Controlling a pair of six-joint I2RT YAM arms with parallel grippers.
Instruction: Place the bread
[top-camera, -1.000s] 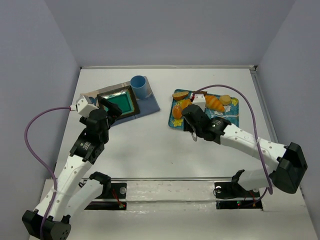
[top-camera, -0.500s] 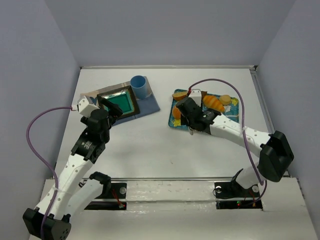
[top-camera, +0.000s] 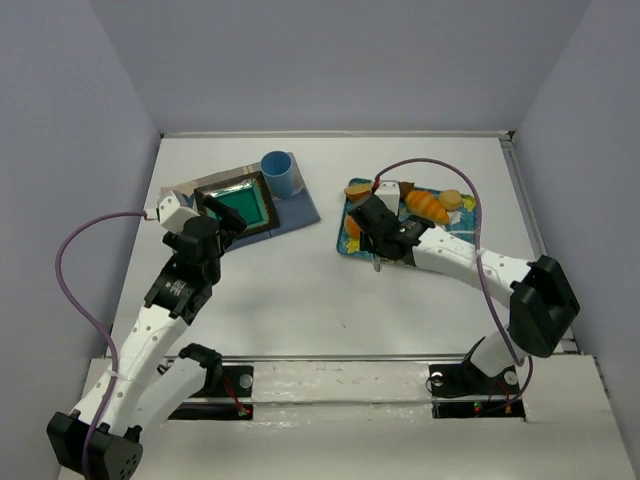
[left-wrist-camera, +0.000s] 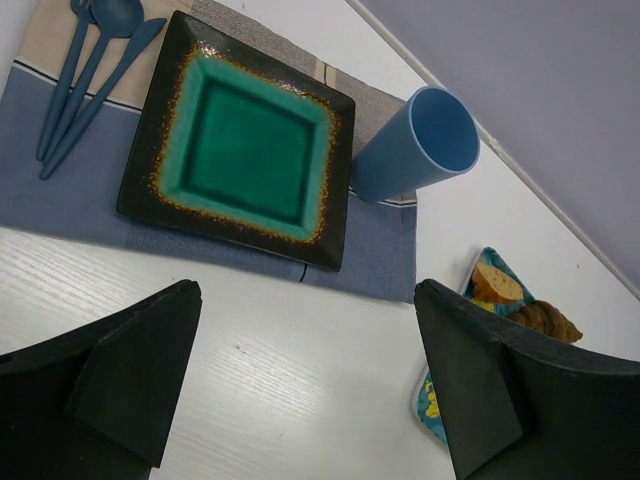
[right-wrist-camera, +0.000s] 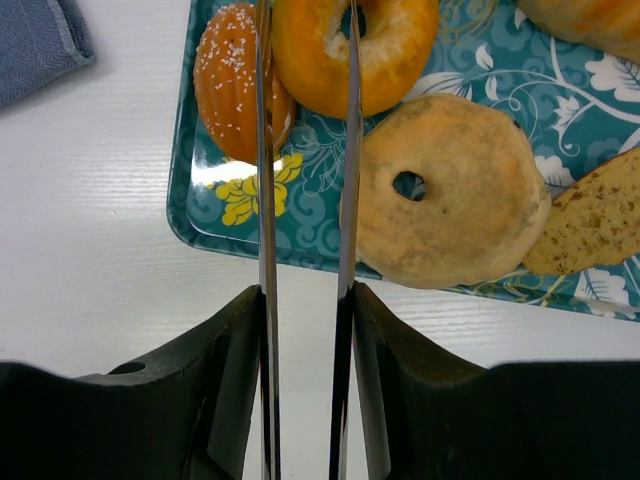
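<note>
The bread (right-wrist-camera: 310, 60) is a golden-orange ring lying at the near left of the teal patterned tray (right-wrist-camera: 185, 225). My right gripper (right-wrist-camera: 307, 12) reaches over it with two thin metal blades. The left blade lies along the ring's outer edge, the right one sits in its centre hole, and they press on the wall between. In the top view the right gripper (top-camera: 368, 215) covers the bread. My left gripper (left-wrist-camera: 307, 295) hangs open and empty over bare table in front of the placemat (left-wrist-camera: 60, 190).
A pale beige ring bread (right-wrist-camera: 450, 200), a sugared orange bun (right-wrist-camera: 230, 90) and a toast slice (right-wrist-camera: 600, 215) share the tray, with a croissant (top-camera: 430, 205) further back. On the placemat are a green square plate (left-wrist-camera: 245, 140), blue cup (left-wrist-camera: 420, 145) and blue cutlery (left-wrist-camera: 85, 70).
My right arm has shifted a little and come down slightly at the tray, and its blades have narrowed around the ring's wall. The left arm has barely moved.
</note>
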